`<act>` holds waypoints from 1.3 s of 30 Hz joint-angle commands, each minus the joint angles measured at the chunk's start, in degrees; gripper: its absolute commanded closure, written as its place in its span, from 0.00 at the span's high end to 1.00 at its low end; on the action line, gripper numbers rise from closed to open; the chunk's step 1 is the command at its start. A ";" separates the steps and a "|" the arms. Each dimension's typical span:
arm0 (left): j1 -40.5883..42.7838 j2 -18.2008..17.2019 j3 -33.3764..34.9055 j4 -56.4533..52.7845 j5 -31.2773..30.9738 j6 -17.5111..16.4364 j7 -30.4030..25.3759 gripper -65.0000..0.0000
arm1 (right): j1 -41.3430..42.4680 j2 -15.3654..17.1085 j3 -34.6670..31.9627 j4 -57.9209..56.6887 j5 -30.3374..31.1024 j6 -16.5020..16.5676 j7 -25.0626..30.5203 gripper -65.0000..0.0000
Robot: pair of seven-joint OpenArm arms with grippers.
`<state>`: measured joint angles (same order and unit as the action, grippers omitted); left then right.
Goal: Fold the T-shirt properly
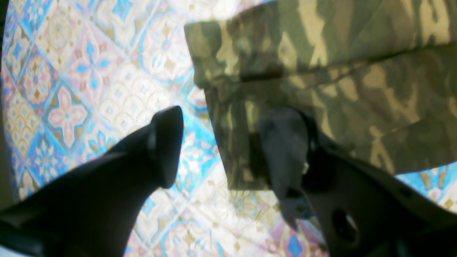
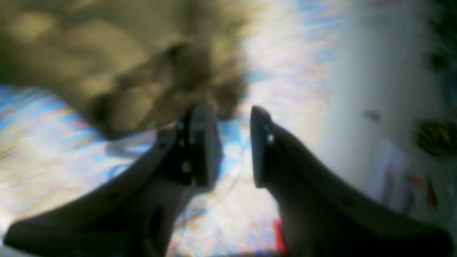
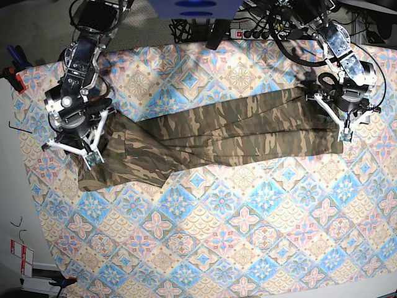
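Lying lengthwise across the patterned bench cloth (image 3: 248, 217), the T-shirt (image 3: 217, 133) spans both arms. Left gripper (image 1: 228, 146) hangs released over its hem corner; right gripper (image 2: 234, 146), jaws parted, grips nothing beside its other end.

The T-shirt (image 3: 217, 133) lies as a long band across the far half of the tabletop (image 3: 248, 236), with an end effector parked over each end: the left end effector (image 3: 340, 121) and the right end effector (image 3: 87, 146). The whole near half of the patterned tablecloth (image 3: 205, 248) is bare. Cables and a power strip (image 3: 248, 32) crowd the far edge.
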<state>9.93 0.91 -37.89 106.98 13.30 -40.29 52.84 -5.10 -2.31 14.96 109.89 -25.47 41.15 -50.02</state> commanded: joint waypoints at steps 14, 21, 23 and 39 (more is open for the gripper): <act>0.04 -11.59 -6.73 -7.68 -24.77 0.29 6.37 0.82 | 1.10 1.12 -3.58 -0.39 -0.50 -1.15 1.27 0.57; -2.51 -20.20 -6.99 -22.01 -36.46 0.29 1.62 0.82 | -0.04 2.70 -3.93 -0.48 -0.50 -1.15 1.54 0.63; -3.74 -21.43 -4.88 -25.70 -36.99 0.29 -0.31 0.82 | -0.04 2.70 -3.93 -0.48 -0.50 -1.15 1.54 0.63; -12.79 -23.02 10.24 -57.35 -36.46 0.29 -15.52 0.82 | -0.83 2.97 -3.84 -0.48 -0.59 -1.15 1.62 0.63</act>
<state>-3.03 -22.00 -28.18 49.98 -24.60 -40.27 34.02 -6.68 0.21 10.98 108.38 -26.39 40.34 -49.17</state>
